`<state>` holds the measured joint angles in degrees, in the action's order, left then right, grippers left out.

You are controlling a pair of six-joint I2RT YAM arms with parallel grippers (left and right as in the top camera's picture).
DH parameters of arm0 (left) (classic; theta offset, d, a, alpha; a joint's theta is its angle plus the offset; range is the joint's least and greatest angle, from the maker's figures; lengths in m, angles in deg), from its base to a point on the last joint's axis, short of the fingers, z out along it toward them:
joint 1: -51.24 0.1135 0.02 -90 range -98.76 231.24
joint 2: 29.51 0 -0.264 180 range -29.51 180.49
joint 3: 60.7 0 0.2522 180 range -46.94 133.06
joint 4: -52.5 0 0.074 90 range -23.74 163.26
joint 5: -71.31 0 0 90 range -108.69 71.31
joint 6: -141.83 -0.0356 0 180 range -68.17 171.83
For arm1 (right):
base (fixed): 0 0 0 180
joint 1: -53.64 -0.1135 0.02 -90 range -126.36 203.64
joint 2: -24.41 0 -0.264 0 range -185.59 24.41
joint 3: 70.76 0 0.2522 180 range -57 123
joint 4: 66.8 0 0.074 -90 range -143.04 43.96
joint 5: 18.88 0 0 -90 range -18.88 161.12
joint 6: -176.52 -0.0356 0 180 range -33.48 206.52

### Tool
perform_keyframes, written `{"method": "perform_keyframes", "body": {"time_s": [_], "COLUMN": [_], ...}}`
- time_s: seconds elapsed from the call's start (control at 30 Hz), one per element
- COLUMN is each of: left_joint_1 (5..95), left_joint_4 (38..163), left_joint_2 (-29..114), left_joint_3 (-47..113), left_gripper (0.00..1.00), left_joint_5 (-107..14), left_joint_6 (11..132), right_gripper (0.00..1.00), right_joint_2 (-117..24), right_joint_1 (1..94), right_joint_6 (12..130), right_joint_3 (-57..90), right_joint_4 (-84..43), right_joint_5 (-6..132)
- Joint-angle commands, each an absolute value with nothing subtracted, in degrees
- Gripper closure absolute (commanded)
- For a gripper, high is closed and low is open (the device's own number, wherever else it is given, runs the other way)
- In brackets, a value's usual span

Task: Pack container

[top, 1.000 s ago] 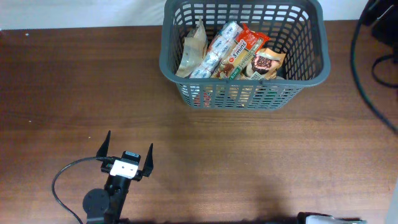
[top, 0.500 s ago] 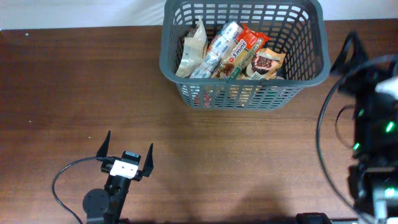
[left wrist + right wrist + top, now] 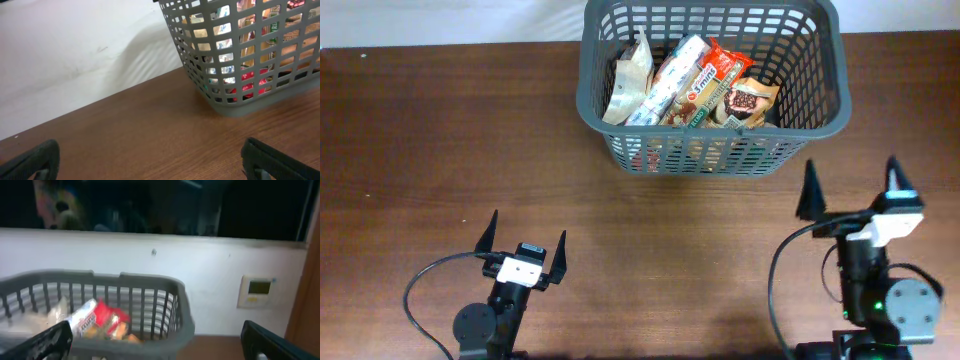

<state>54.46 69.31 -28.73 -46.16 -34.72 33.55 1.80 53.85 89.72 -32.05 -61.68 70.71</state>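
Observation:
The container (image 3: pixel 712 154) is a large dark grey slotted basket at the back of the table, right of centre. It holds several snack packets, among them a red and white one (image 3: pixel 705 75). It also shows in the left wrist view (image 3: pixel 260 95) and the right wrist view (image 3: pixel 125 280). My left gripper (image 3: pixel 521 243) is open and empty over the front left of the table, far from the container. My right gripper (image 3: pixel 850 187) is open and empty, in front of the container's right corner.
The wooden table (image 3: pixel 420 130) spreads left of the container. A white wall (image 3: pixel 65 55) lies behind the table. Black cables (image 3: pixel 920 90) loop beside my grippers.
The right arm has swung into view from the right edge and come down to the front right of the table. The left arm and the container have not moved.

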Motion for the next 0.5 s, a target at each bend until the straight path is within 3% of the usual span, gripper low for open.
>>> {"method": "perform_keyframes", "body": {"time_s": [0.0,0.47], "left_joint_1": [54.22,54.22], "left_joint_4": [69.55,69.55], "left_joint_2": [-29.22,-29.22], "left_joint_3": [-46.45,-46.45], "left_gripper": [0.01,0.01], "left_joint_5": [-34.96,-34.96], "left_joint_6": [32.87,32.87], "right_gripper": [0.01,0.01], "right_joint_2": [5.43,15.79], "right_joint_1": [53.26,53.26], "right_joint_6": [91.88,91.88], "right_joint_3": [-36.73,-50.47], "right_joint_4": [-62.07,-62.03], "right_joint_5": [68.94,68.92]}}
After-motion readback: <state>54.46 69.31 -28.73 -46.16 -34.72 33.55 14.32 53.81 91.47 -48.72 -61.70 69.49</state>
